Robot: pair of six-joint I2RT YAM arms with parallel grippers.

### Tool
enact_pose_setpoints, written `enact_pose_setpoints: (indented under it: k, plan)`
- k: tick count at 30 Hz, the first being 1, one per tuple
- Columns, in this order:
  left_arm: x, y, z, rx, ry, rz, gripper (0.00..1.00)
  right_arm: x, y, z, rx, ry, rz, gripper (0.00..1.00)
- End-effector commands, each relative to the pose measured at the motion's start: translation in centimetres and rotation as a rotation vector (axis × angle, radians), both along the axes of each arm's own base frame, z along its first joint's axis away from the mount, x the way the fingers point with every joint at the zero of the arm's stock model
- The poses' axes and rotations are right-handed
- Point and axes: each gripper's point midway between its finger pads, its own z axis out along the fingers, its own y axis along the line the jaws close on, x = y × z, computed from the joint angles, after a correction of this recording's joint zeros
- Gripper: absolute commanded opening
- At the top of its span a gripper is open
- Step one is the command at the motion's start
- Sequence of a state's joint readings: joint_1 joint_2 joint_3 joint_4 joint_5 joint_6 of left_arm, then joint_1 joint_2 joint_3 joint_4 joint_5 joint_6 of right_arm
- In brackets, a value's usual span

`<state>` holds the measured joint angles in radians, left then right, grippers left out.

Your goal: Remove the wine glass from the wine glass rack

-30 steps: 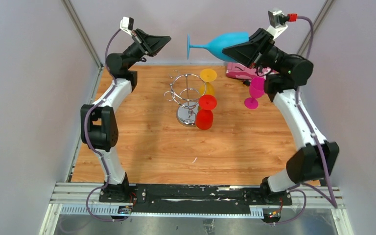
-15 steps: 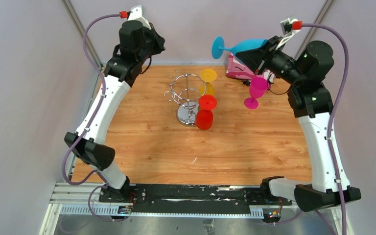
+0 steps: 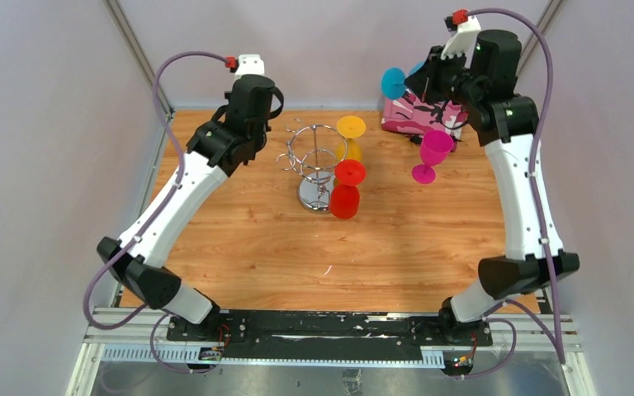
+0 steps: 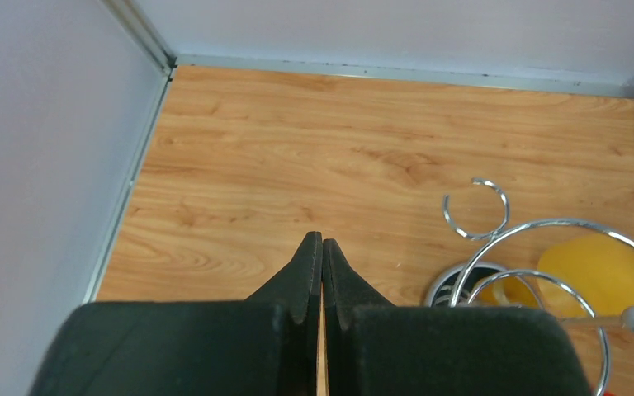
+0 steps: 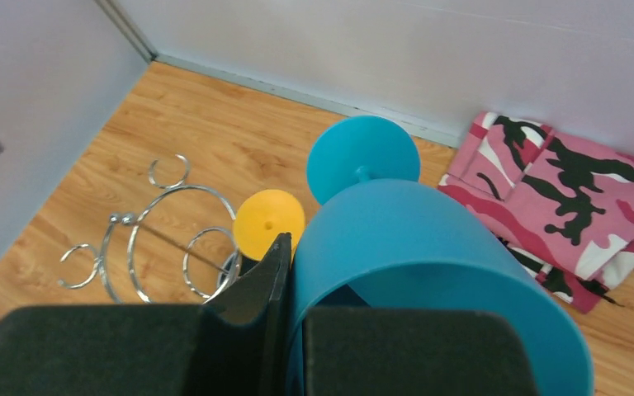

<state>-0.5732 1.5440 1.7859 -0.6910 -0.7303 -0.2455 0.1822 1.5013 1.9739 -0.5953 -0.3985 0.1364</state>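
Note:
The chrome wine glass rack (image 3: 317, 162) stands mid-table; it also shows in the left wrist view (image 4: 537, 247) and the right wrist view (image 5: 165, 247). A yellow glass (image 3: 351, 132) and a red glass (image 3: 347, 188) hang upside down on its right side. My right gripper (image 5: 297, 247) is shut on the rim of a blue wine glass (image 5: 429, 247), one finger outside and one inside the bowl. It holds the glass high at the back right (image 3: 396, 81), clear of the rack. My left gripper (image 4: 322, 241) is shut and empty, above the table left of the rack.
A magenta glass (image 3: 429, 153) stands upright on the table at the right, below my right wrist. A pink camouflage cloth (image 3: 413, 115) lies against the back wall, also in the right wrist view (image 5: 570, 190). Walls close the left, back and right sides.
My right arm has swung the blue glass to the right and turned it, its foot now pointing to the back left. My left arm has drawn back and lowered its shut gripper, still high up left of the rack.

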Motion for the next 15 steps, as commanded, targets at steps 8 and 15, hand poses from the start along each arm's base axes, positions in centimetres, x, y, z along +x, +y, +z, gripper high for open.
enact_pose_setpoints:
  k: [8, 15]
  plan:
    - [-4.4, 3.5, 2.9, -0.049, -0.110, 0.031, 0.00, 6.5, -1.5, -6.8, -0.285, 0.208, -0.087, 0.00]
    - [-4.0, 2.8, 2.2, -0.056, -0.106, 0.002, 0.00, 7.1, 0.1, -13.4, -0.395, 0.353, -0.009, 0.00]
